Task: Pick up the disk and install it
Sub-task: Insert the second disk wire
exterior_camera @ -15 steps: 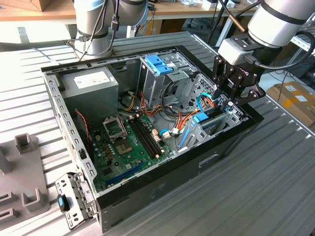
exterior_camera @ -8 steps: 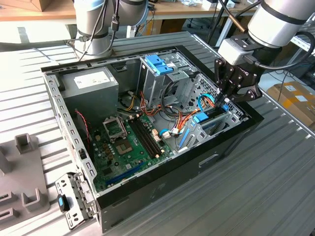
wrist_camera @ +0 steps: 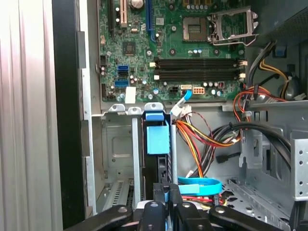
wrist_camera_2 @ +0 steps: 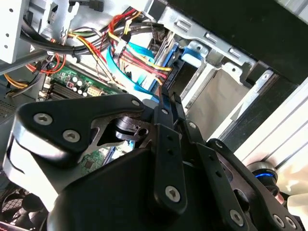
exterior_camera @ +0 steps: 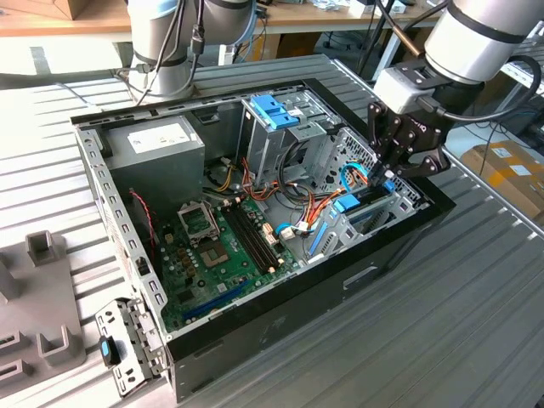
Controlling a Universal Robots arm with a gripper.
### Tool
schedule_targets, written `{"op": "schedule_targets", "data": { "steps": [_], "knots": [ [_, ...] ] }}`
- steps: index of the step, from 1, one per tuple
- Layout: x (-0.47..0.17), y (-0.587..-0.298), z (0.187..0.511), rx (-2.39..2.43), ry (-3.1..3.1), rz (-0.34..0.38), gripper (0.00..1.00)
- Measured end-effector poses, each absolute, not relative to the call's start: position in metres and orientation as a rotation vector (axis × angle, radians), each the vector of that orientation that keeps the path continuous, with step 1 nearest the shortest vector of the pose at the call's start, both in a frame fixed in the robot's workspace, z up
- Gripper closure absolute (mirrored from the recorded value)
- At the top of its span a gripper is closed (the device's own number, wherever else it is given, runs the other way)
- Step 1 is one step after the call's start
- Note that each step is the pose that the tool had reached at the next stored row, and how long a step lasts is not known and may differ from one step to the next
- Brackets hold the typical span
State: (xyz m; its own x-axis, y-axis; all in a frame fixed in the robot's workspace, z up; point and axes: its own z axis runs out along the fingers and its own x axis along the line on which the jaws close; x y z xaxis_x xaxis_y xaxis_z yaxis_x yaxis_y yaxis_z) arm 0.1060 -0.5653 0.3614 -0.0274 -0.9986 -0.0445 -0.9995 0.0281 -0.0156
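The disk point(exterior_camera: 349, 204) stands on edge in a narrow bay slot at the corner of the open computer case point(exterior_camera: 255, 319), toward the exterior view's right. Its blue plastic rail point(wrist_camera: 158, 139) faces up between the bay's metal walls. My gripper point(exterior_camera: 387, 176) reaches down into that slot from above. In the first wrist view the gripper point(wrist_camera: 167, 193) has its black fingers point(wrist_camera: 175, 195) pressed together at the disk's black part. The second wrist view shows the gripper point(wrist_camera_2: 167, 98) shut just above the disk point(wrist_camera_2: 179, 79), with most of the disk's body hidden inside the bay.
A grey power supply box point(exterior_camera: 157, 144) fills the case's far corner. The green motherboard point(exterior_camera: 221, 246) lies in the middle. Red, orange and blue cables point(exterior_camera: 297, 204) crowd beside the bay. A bare blue bracket point(exterior_camera: 274, 110) tops the drive cage. Grey fixtures point(exterior_camera: 42, 289) stand at the exterior view's left.
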Motion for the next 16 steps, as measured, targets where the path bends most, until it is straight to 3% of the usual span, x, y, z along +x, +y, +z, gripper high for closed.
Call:
{"op": "schedule_targets", "data": {
  "steps": [3,8,16],
  "knots": [
    [0.105,-0.565,0.360,-2.153,2.213,0.048,0.84],
    [0.105,-0.568,0.360,-2.110,2.171,0.137,0.84],
    [0.105,-0.576,0.358,-2.104,2.165,0.148,0.84]
  ]
}}
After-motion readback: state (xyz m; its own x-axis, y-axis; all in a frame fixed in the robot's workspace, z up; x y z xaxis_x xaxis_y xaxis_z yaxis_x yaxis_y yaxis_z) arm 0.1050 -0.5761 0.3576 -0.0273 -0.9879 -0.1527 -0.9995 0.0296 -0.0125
